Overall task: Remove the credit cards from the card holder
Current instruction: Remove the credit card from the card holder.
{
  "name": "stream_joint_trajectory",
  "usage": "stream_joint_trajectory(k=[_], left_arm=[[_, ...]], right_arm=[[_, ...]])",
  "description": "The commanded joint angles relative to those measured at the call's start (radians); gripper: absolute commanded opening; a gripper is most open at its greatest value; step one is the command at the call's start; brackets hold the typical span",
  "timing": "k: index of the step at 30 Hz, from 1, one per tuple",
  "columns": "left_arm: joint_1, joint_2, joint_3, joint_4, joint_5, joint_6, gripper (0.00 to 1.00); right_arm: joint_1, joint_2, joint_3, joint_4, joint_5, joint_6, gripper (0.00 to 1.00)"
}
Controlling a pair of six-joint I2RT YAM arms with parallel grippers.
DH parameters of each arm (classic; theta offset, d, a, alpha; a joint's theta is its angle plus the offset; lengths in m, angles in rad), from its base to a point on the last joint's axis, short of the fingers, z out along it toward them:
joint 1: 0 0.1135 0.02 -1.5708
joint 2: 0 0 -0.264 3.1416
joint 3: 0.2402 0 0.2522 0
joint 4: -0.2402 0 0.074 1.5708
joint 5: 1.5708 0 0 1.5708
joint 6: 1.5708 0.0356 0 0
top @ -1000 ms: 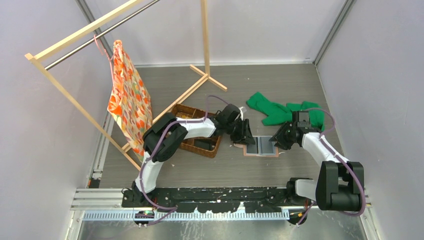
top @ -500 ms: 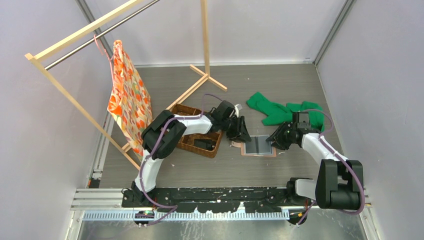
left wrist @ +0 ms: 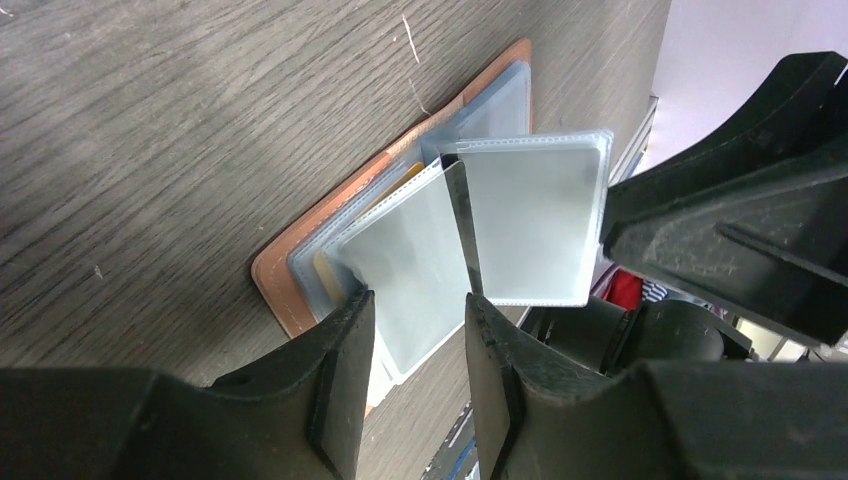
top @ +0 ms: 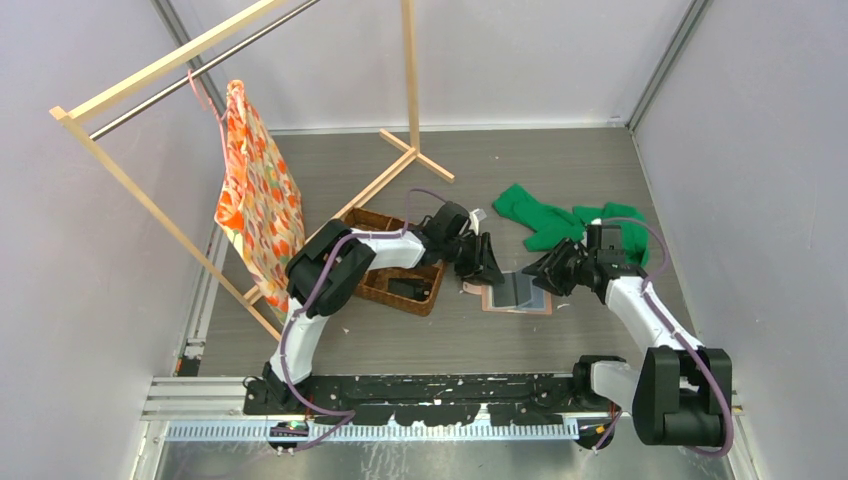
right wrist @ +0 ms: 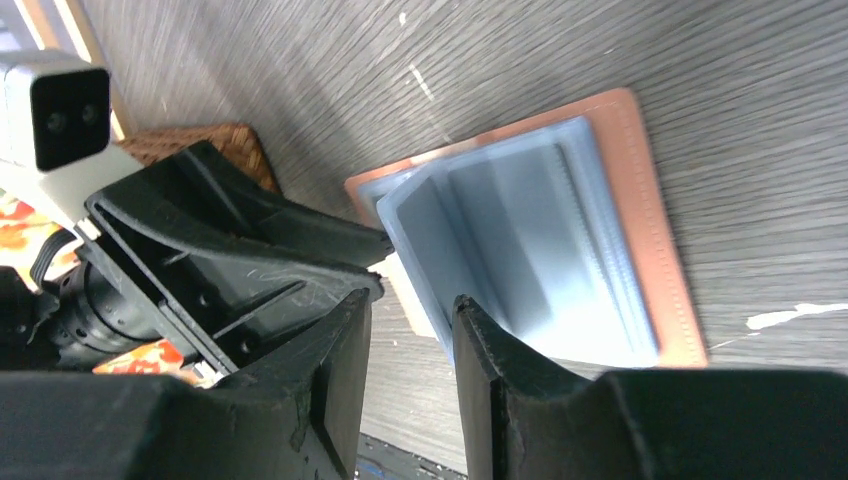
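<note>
The card holder (top: 517, 293) lies open on the table, a salmon cover (left wrist: 290, 270) with clear plastic sleeves fanned over it. One sleeve (left wrist: 530, 220) stands lifted off the stack. A yellow card edge (left wrist: 330, 275) shows inside a lower sleeve; other credit cards are hidden. My left gripper (top: 487, 268) hovers at the holder's left edge, open (left wrist: 418, 320), nothing between its fingers. From the right, my right gripper (top: 545, 275) leans over the holder, open (right wrist: 412, 300), one fingertip against the raised sleeve (right wrist: 430, 250), with nothing between its jaws.
A brown woven basket (top: 395, 265) sits just left of the left gripper. A green cloth (top: 560, 225) lies behind the holder. A wooden rack (top: 410, 80) with an orange patterned cloth (top: 258, 195) stands at the back left.
The left gripper drew back a little to the left. The right gripper pushed left over the holder, and a clear sleeve now stands raised.
</note>
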Motion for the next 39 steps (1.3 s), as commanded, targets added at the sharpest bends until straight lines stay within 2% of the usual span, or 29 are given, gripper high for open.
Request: stream_joint_trajectory(k=[1, 10, 16, 21, 28, 31, 36, 39], left_arm=[[-0.002, 0.017, -0.007, -0.020, -0.013, 0.014, 0.41], [0.019, -0.066, -0.037, -0.048, -0.023, 0.029, 0.41], [0.035, -0.151, -0.037, -0.165, -0.066, 0.067, 0.42], [0.035, -0.225, -0.038, -0.197, -0.101, 0.081, 0.42], [0.032, -0.235, -0.036, -0.193, -0.101, 0.077, 0.42], [0.013, -0.211, -0.014, -0.189, -0.077, 0.074, 0.41], [-0.031, -0.160, 0.035, -0.213, -0.077, 0.072, 0.42], [-0.034, -0.135, 0.033, -0.206, -0.075, 0.061, 0.49]], right_arm=[[0.041, -0.008, 0.004, 0.033, -0.057, 0.048, 0.41], [0.133, 0.034, -0.006, 0.099, -0.035, 0.093, 0.41], [0.157, 0.063, -0.011, 0.123, -0.024, 0.099, 0.41], [0.165, 0.095, -0.024, 0.155, -0.022, 0.104, 0.40], [0.164, 0.065, 0.017, 0.088, 0.055, 0.065, 0.40], [0.145, 0.053, 0.029, 0.051, 0.082, 0.040, 0.40], [0.044, 0.060, 0.025, 0.030, 0.038, 0.005, 0.39], [-0.017, 0.048, 0.026, -0.001, 0.024, -0.026, 0.39]])
